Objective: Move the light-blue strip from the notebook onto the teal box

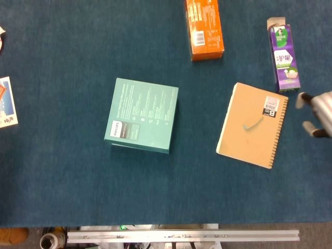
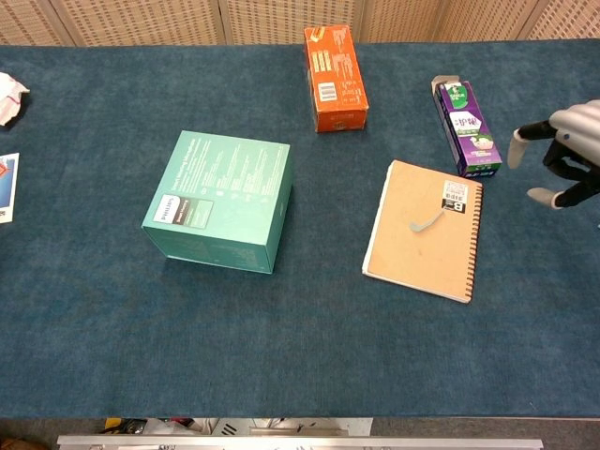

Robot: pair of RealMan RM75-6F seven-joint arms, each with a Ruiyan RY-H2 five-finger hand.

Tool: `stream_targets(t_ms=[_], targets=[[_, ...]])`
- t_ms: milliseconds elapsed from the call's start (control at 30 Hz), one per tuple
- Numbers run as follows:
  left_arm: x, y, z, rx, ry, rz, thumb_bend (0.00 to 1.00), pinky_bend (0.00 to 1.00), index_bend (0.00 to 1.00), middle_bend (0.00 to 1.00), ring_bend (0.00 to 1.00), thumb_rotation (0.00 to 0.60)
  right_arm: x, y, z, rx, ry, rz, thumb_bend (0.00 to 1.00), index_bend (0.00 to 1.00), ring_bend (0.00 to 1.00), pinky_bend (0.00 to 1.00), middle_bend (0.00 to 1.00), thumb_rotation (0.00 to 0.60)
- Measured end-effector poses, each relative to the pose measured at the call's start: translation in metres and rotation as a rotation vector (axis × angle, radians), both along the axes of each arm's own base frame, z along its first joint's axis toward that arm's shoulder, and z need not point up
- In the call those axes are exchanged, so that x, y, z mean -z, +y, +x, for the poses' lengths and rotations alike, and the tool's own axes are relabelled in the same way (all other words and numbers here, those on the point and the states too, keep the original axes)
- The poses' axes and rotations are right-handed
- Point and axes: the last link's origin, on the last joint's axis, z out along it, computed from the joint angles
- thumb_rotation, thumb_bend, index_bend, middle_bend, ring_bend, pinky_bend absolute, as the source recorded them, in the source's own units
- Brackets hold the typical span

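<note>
A small curved light-blue strip (image 1: 253, 124) (image 2: 426, 221) lies on the tan spiral notebook (image 1: 249, 140) (image 2: 412, 253) at the right of the table. The teal box (image 1: 142, 114) (image 2: 220, 199) stands to the left of the notebook, with bare cloth between them. My right hand (image 1: 316, 112) (image 2: 562, 155) comes in from the right edge, fingers spread and holding nothing, a short way right of the notebook's spiral edge. The left hand shows in neither view.
A purple carton (image 1: 284, 58) (image 2: 472, 129) lies just behind the notebook, close to my right hand. An orange box (image 1: 204, 28) (image 2: 334, 78) lies at the back centre. A printed card (image 1: 6, 102) (image 2: 5, 186) and crumpled paper (image 2: 11, 97) sit at the far left.
</note>
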Motion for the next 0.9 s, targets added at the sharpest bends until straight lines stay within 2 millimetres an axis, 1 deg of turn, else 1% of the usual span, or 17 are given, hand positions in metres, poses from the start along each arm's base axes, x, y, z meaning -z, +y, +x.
stream_targets(t_ms=[167, 300, 433, 600, 733, 900], targets=[[0.002, 0.002, -0.001, -0.001, -0.004, -0.005, 0.34, 0.07, 0.19, 0.27, 0.16, 0.6, 0.028, -0.007, 0.001, -0.01, 0.021, 0.059, 0.28, 0.46, 1.0, 1.0, 0.95, 0.6], [0.004, 0.002, -0.003, -0.007, -0.005, -0.01, 0.34, 0.07, 0.19, 0.27, 0.16, 0.6, 0.048, -0.012, -0.002, -0.014, 0.04, 0.09, 0.33, 0.48, 1.0, 1.0, 0.95, 0.6], [0.003, 0.002, -0.005, -0.014, -0.006, -0.006, 0.34, 0.07, 0.19, 0.27, 0.16, 0.6, 0.066, -0.017, -0.003, -0.015, 0.048, 0.107, 0.34, 0.48, 1.0, 1.0, 0.95, 0.6], [0.001, 0.002, -0.007, -0.019, -0.005, 0.0, 0.34, 0.07, 0.19, 0.27, 0.16, 0.6, 0.085, -0.021, 0.0, -0.029, 0.045, 0.121, 0.33, 0.48, 1.0, 1.0, 0.95, 0.6], [-0.001, 0.001, -0.01, -0.027, -0.005, 0.006, 0.34, 0.07, 0.19, 0.27, 0.16, 0.6, 0.091, -0.024, 0.004, -0.042, 0.039, 0.123, 0.28, 0.48, 1.0, 1.0, 0.95, 0.6], [-0.004, 0.001, -0.01, -0.03, -0.007, 0.015, 0.34, 0.07, 0.19, 0.27, 0.16, 0.6, 0.088, -0.027, 0.01, -0.064, 0.027, 0.11, 0.25, 0.48, 1.0, 1.0, 0.95, 0.6]])
